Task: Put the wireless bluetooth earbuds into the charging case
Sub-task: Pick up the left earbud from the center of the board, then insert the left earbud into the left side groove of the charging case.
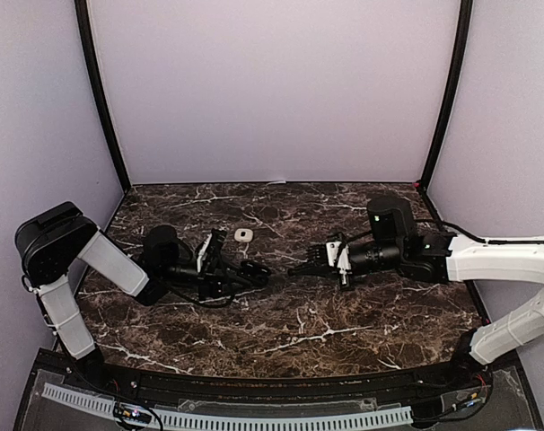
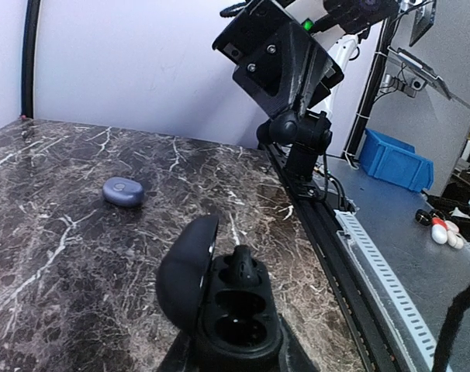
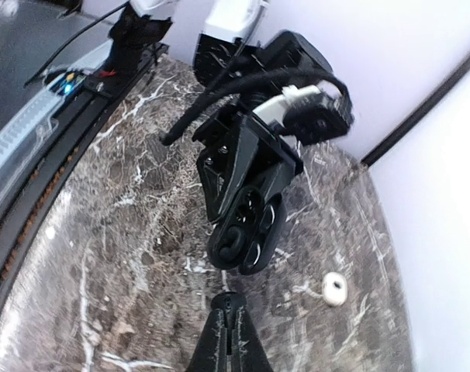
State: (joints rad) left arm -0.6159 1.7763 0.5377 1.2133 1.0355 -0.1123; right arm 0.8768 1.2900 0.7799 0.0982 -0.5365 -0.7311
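My left gripper [image 2: 236, 345] is shut on the base of a black charging case [image 2: 239, 314], whose lid [image 2: 184, 275] stands open to the left. One dark earbud [image 2: 244, 267] sticks up out of the far slot, and the two nearer hollows are bare. From the right wrist the same case [image 3: 254, 221] hangs tilted in the left gripper [image 3: 243, 155], earbud [image 3: 233, 242] at its low end. My right gripper [image 3: 229, 304] sits just below it, shut, apart from the case. A small dark lump shows at its tips; I cannot tell it from the fingers. Both grippers [image 1: 247, 269] [image 1: 296, 267] meet mid-table.
A small pale oval case [image 1: 243, 234] lies shut on the dark marble table [image 1: 281, 332] behind the grippers, seen also as the pale case [image 2: 123, 191] [image 3: 334, 288]. A black rail with a white toothed strip [image 2: 374, 267] runs along the near edge. Pale walls enclose three sides.
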